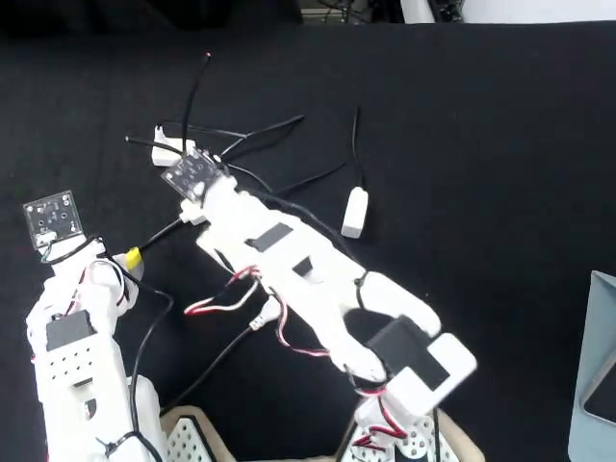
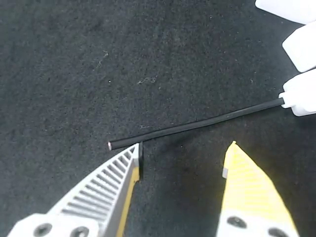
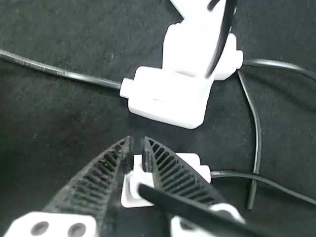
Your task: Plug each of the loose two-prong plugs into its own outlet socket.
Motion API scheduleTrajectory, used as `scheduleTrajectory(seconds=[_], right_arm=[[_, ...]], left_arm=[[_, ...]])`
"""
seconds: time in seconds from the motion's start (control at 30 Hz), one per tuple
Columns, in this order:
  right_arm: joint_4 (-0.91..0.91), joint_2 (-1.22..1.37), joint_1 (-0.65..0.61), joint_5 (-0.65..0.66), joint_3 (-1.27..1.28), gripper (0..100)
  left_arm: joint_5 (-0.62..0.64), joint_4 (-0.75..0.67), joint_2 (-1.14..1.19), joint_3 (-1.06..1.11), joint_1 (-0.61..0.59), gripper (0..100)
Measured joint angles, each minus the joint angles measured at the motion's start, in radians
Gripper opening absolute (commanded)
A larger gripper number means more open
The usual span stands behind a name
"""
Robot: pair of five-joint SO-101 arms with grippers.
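Sockets first: the right wrist view has a chunky white plug-and-socket block trailing black cables, with a small white plug just beside it. The black ribbed right gripper sits over that plug, jaws nearly closed, though I can't tell if it's actually pinching. High view shows a loose white plug lying well apart. The yellow-tipped left gripper is spread wide above a black cable end.

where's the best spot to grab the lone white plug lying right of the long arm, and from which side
Probably the white plug by its mid-body, fingers across the two long sides, coming straight down from above. It lies flat on the black cloth with both long sides free. Its cable leaves the far end, so that hold stays off it.
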Motion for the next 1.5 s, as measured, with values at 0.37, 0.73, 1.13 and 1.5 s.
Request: scheduleTrajectory(seconds=[0.37,0.73,1.13,1.5], right_arm=[[0.002,-0.002,-0.005,0.103,-0.074,27.0],[0.417,-0.442,-0.005,0.27,-0.074,23.0],[0.939,-0.641,-0.005,0.276,-0.031,23.0],[0.729,-0.379,-0.097,0.282,0.224,23.0]], left_arm=[[0.0,0.0,0.0,0.0,0.0,27],[0.0,0.0,-0.006,0.0,0.0,27],[0.0,0.0,-0.009,0.0,0.0,27],[0.0,0.0,-0.009,0.0,0.0,27]])
